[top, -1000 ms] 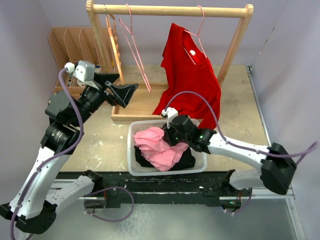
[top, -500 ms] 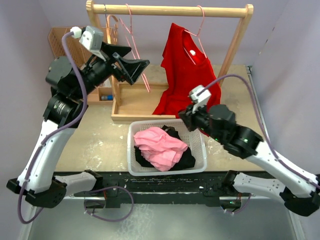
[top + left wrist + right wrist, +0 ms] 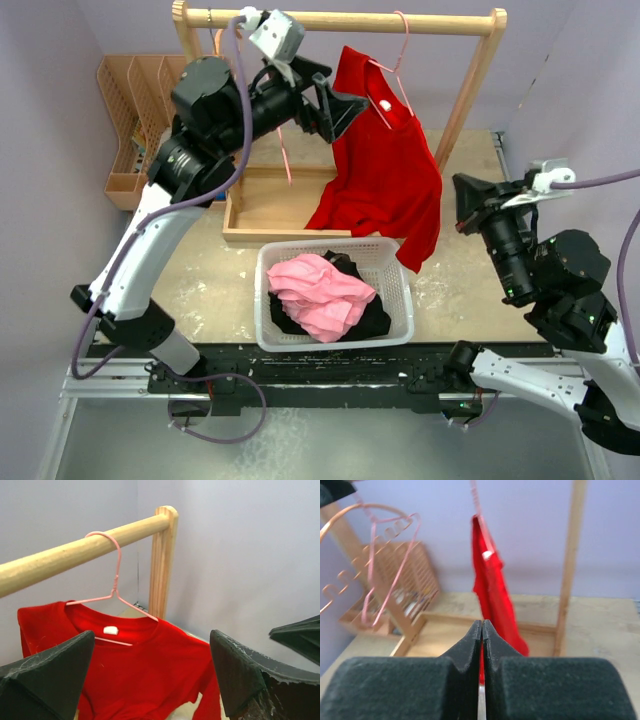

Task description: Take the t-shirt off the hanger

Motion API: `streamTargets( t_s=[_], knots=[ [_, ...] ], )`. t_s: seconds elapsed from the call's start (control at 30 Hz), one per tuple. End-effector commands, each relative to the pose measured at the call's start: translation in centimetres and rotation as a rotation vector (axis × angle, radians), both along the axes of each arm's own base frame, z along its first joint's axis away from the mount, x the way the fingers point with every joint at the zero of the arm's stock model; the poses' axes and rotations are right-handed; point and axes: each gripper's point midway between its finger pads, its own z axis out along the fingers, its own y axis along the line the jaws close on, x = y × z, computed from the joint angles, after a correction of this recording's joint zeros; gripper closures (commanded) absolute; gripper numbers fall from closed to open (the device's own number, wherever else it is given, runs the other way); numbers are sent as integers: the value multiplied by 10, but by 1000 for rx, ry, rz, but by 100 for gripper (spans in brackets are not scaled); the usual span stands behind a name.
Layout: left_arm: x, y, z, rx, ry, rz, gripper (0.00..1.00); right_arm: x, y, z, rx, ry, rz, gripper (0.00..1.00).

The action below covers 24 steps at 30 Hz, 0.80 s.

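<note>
Draping a thin pink wire hanger (image 3: 116, 582), the red t-shirt (image 3: 150, 665) sags.

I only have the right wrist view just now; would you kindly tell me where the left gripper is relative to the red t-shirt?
Observer: The left gripper is up by the wooden rail, jaws wide open, facing the collar of the t-shirt.
Operator: Thank you. How is the t-shirt hung?
Observer: A pink wire hanger hooks over the rail near its right post, and its wire runs through the collar.
Operator: And what lies near the hem?
Observer: A white basket of pink and black laundry sits just on the arms' side of the hanging hem.
</note>
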Motion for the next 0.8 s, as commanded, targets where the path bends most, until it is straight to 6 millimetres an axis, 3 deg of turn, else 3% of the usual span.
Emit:
streamTargets(
  t_s=[0.0,0.13,0.33,0.5,0.63,0.77],
  knots=[
    [21,-15,-1,41,-48,-2,1,17,-37,16,45,0,-280,97],
    [37,-29,1,19,-90,-9,1,31,-27,18,-6,14,-323,98],
    [49,-48,1,2,-78,-73,1,60,-37,35,10,-16,-349,98],
    [69,-43,-5,-91,12,-123,1,106,-27,15,-26,58,-280,100],
    [92,-38,-15,-120,61,-74,4,125,-19,4,-33,78,-261,100],
    [102,-42,-23,-123,88,-62,8,139,-16,-7,-38,101,-240,100]
  ],
)
